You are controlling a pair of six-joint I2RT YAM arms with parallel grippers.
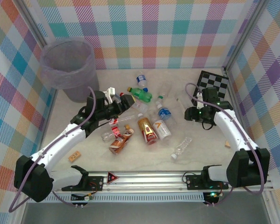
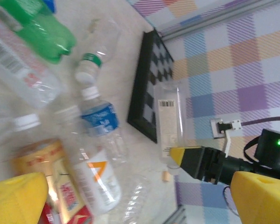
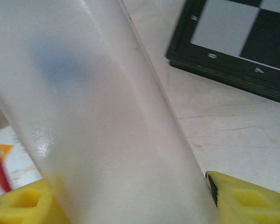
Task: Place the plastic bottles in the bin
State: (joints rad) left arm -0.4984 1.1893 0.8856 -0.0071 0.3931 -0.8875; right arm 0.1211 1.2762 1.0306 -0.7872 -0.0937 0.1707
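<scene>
Right wrist: clear bottle point(image 3: 98, 107) clamped in right gripper point(image 3: 130, 205); left gripper point(image 2: 140, 198) wide above loose plastic bottles point(image 2: 95, 172).

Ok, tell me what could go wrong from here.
1. The right hand pinches a smooth clear bottle, seemingly near one end; it may slip or tip out when lifted.
2. The bin stands in the far left corner, so the carry likely crosses the open left hand above the other bottles; the arms could collide.
3. The checkerboard lies close by and could be nudged.
</scene>
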